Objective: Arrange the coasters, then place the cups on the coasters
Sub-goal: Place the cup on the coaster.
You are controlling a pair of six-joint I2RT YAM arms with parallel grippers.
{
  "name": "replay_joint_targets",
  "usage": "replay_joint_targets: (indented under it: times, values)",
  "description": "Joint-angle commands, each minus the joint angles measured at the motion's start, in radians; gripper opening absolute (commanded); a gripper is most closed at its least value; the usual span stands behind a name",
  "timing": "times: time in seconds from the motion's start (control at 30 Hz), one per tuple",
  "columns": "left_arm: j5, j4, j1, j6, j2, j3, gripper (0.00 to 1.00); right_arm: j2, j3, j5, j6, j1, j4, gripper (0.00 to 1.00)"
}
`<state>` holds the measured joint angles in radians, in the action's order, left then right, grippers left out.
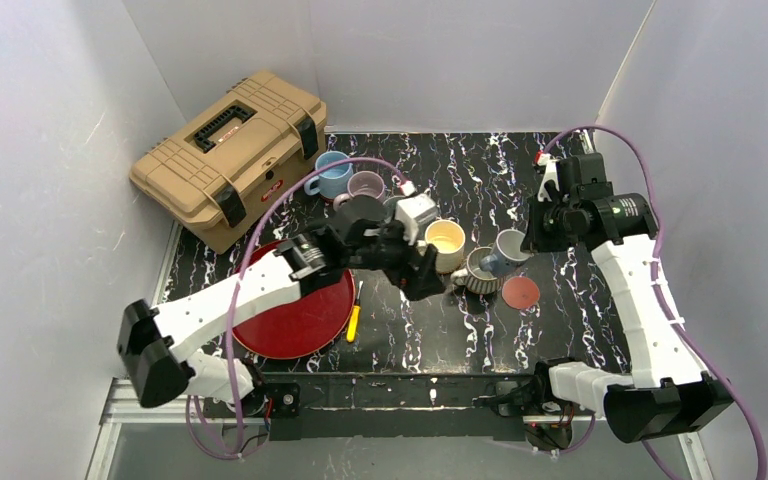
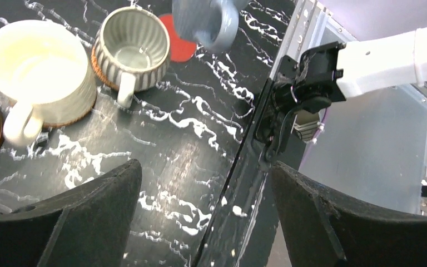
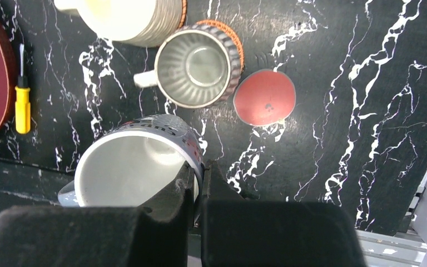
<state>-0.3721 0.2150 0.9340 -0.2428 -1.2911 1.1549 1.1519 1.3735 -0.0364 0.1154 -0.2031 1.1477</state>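
Cup (image 3: 128,175) in closed right end effector (image 3: 198,181)

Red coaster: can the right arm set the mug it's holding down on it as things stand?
Probably yes. The red coaster lies bare, close beside the ribbed mug. The right gripper, shut on the pale grey mug, hangs near it, and the left gripper sits beyond the ribbed mug.

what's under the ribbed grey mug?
An orange woven coaster. Only a crescent of its rim shows past the ribbed mug. The rest of it is covered by the mug's base, so its middle cannot be seen.
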Motion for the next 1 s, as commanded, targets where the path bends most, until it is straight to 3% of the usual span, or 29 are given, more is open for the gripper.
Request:
replay_joint_targets:
  times: [0.0, 0.47, 0.67, 0.97]
  values:
    - [0.124, -0.031, 0.083, 0.012, -0.088, 0.132, 0.83, -0.043, 0.047, -0.065, -0.035, -0.001, 0.040, 0.01]
    - [0.392, 0.143, 0.235, 0.057, -0.329, 0.388, 0.81, -0.065, 0.031, -0.112, -0.040, -0.014, 0.030, 0.01]
    - [0.421, 0.171, 0.257, 0.082, -0.377, 0.452, 0.56, -0.063, 0.028, -0.113, -0.040, -0.021, 0.029, 0.01]
    - [0.432, 0.208, 0.262, 0.117, -0.426, 0.525, 0.41, -0.057, 0.024, -0.106, -0.042, -0.040, 0.029, 0.01]
